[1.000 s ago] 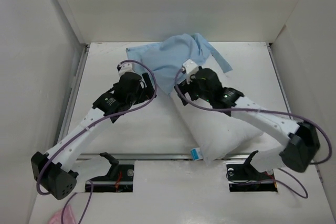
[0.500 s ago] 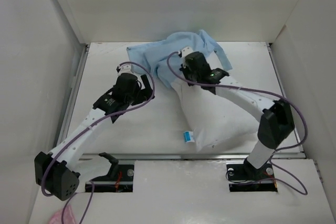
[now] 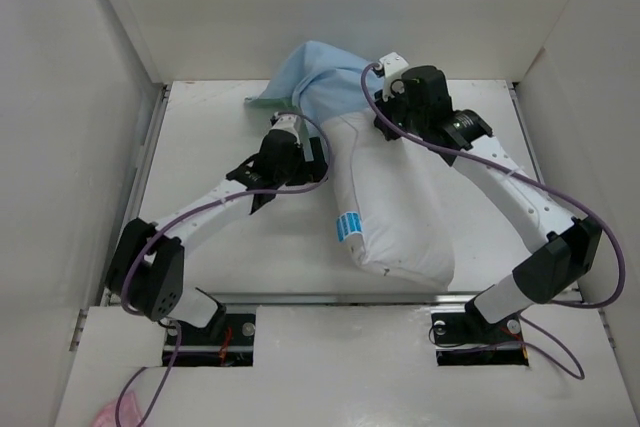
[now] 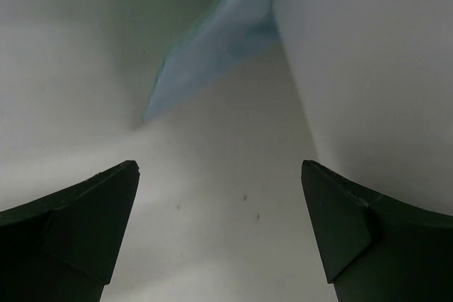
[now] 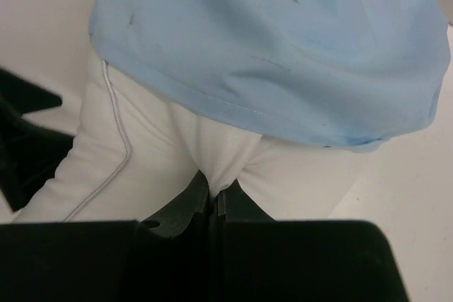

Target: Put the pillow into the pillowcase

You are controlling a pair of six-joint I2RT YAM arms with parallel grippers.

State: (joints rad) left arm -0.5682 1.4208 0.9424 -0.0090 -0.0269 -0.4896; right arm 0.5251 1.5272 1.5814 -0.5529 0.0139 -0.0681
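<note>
The white pillow (image 3: 395, 207) lies lengthwise mid-table, its blue tag (image 3: 347, 227) on the left edge. Its far end sits under the light blue pillowcase (image 3: 325, 77), which is bunched at the back. My right gripper (image 3: 384, 125) is shut on a pinch of the pillow's fabric (image 5: 216, 175), just below the pillowcase hem (image 5: 283, 40). My left gripper (image 3: 317, 160) is open beside the pillow's left side, nothing between its fingers (image 4: 92, 217). In the left wrist view the pillow (image 4: 375, 68) fills the right and a pillowcase corner (image 4: 212, 40) lies ahead.
White walls (image 3: 110, 67) close in the table on the left, back and right. A pink scrap (image 3: 115, 412) lies off the table at the near left. The left arm's dark gripper (image 5: 21, 139) shows at the left of the right wrist view.
My right gripper shut on the pillow and pushed its far end back under the pillowcase; the pillow swung lengthwise. My left arm reached right to the pillow's left side.
</note>
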